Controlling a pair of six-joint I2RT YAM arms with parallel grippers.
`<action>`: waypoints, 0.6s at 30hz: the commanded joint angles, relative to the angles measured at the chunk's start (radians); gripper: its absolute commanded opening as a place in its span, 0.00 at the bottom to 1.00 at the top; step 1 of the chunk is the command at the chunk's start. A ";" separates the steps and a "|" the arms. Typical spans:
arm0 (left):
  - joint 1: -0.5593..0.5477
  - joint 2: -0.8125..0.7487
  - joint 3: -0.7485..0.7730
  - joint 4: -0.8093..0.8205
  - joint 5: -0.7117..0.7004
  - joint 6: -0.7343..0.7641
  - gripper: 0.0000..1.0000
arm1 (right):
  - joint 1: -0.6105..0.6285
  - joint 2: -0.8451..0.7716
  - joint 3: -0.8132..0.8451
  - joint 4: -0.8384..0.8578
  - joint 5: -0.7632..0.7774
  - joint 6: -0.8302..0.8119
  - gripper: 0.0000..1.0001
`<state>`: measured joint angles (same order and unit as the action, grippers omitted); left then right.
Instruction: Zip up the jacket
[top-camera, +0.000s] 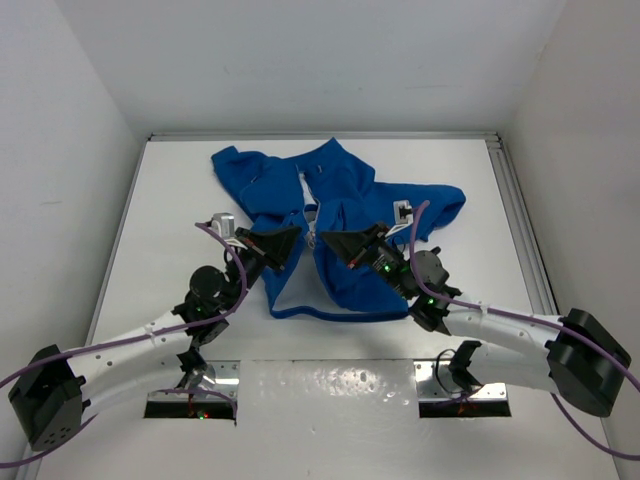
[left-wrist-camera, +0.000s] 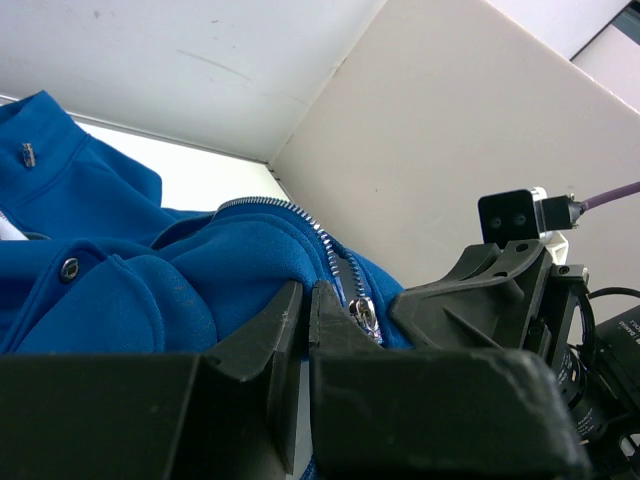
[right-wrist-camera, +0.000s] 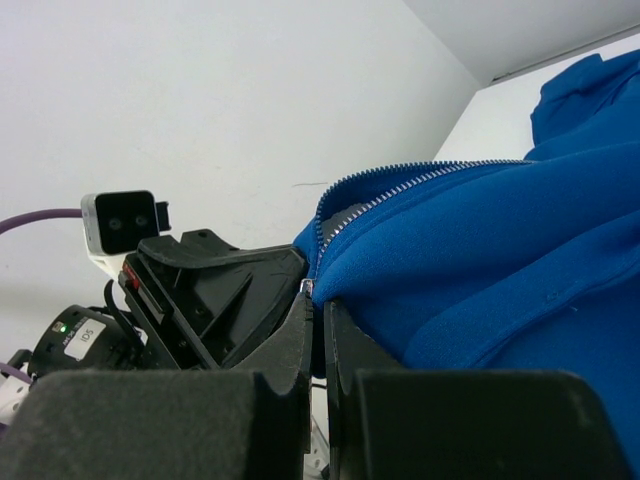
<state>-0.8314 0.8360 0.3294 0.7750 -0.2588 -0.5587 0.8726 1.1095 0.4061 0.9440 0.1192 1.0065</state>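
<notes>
The blue jacket (top-camera: 340, 190) lies crumpled at the middle back of the white table, its front open along the light zipper. My two grippers meet tip to tip over its lower front edge. The left gripper (top-camera: 296, 240) is shut on a fold of jacket (left-wrist-camera: 200, 280) fabric, just left of the zipper teeth (left-wrist-camera: 330, 245) and the silver slider (left-wrist-camera: 365, 318). From the other side, the right gripper (top-camera: 325, 241) is shut on the jacket (right-wrist-camera: 500, 250) edge at the foot of its zipper row (right-wrist-camera: 400, 185). The hem hangs below both grips.
The table (top-camera: 170, 220) is boxed in by white walls at left, back and right. An aluminium rail (top-camera: 515, 200) runs along its right edge. Each arm's black fingers crowd the other's wrist view.
</notes>
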 joint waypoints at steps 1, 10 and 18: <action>-0.011 -0.009 0.046 0.072 0.010 -0.007 0.00 | 0.000 -0.025 0.000 0.085 -0.010 0.006 0.00; -0.011 -0.003 0.045 0.067 0.035 -0.015 0.00 | 0.002 -0.022 0.007 0.081 -0.016 -0.005 0.00; -0.011 0.003 0.048 0.058 0.044 -0.014 0.00 | 0.000 -0.020 0.005 0.079 -0.016 -0.014 0.00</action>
<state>-0.8314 0.8383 0.3294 0.7746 -0.2420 -0.5659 0.8726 1.1095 0.4019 0.9459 0.1116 1.0054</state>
